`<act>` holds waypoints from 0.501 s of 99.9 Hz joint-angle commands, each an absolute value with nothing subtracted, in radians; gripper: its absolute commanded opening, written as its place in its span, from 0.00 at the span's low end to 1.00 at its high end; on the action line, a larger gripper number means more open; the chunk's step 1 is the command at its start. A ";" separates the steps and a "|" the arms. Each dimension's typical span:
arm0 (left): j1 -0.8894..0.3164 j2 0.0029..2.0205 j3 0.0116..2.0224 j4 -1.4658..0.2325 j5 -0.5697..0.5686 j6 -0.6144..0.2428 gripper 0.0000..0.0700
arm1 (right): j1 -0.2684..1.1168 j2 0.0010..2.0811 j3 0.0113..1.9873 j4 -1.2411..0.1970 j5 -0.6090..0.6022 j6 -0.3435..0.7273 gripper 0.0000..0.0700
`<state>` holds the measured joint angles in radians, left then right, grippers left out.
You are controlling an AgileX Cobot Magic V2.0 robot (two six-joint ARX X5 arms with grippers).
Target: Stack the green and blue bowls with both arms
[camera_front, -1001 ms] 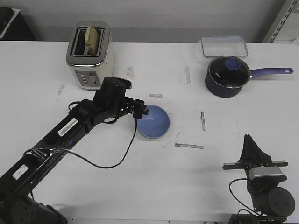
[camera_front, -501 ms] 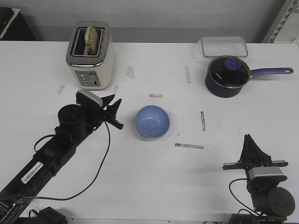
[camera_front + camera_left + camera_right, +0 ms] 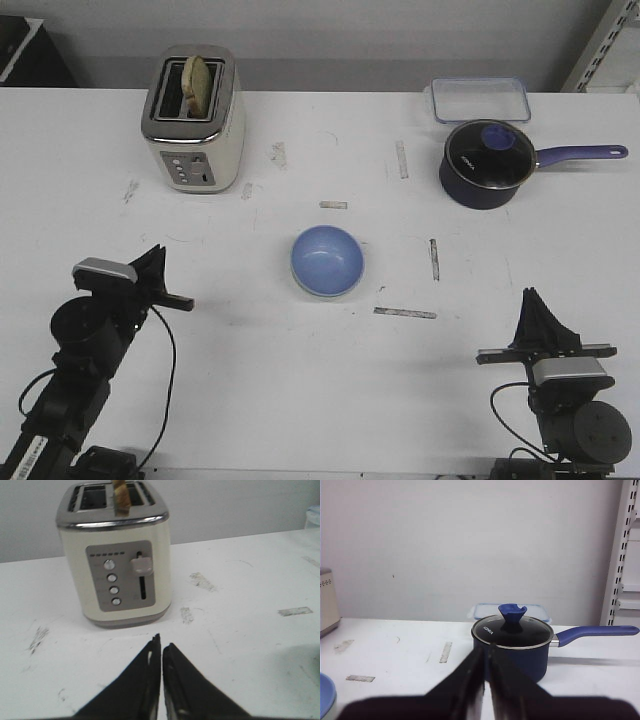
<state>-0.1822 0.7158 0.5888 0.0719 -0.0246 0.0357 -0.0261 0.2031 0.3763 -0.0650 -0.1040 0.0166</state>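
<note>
Blue bowl (image 3: 327,260) sits alone mid-table, a pale rim just showing under it, so I judge it already nested in the green bowl. Since a second ago the left arm has let go and pulled back to the near left; its fingers (image 3: 160,280) are pressed together, empty, facing the toaster (image 3: 114,555). Right fingers (image 3: 535,315) rest near right, together, empty. Stacking looks finished.
</note>
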 commanded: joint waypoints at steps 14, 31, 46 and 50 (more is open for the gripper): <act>-0.111 0.566 0.467 0.079 -0.027 0.041 0.00 | -0.026 0.202 0.381 -0.053 -0.104 0.030 0.01; -0.091 0.469 0.440 0.047 -0.027 0.041 0.00 | -0.026 0.202 0.381 -0.053 -0.104 0.030 0.01; -0.091 0.403 0.440 0.051 -0.027 0.041 0.00 | -0.026 0.202 0.381 -0.053 -0.104 0.030 0.01; -0.091 0.386 0.440 0.051 -0.027 0.041 0.00 | -0.026 0.202 0.381 -0.053 -0.104 0.030 0.01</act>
<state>-0.0910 0.4011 0.4324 0.0387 -0.0246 0.0357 -0.0261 0.2031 0.3763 -0.0650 -0.1040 0.0166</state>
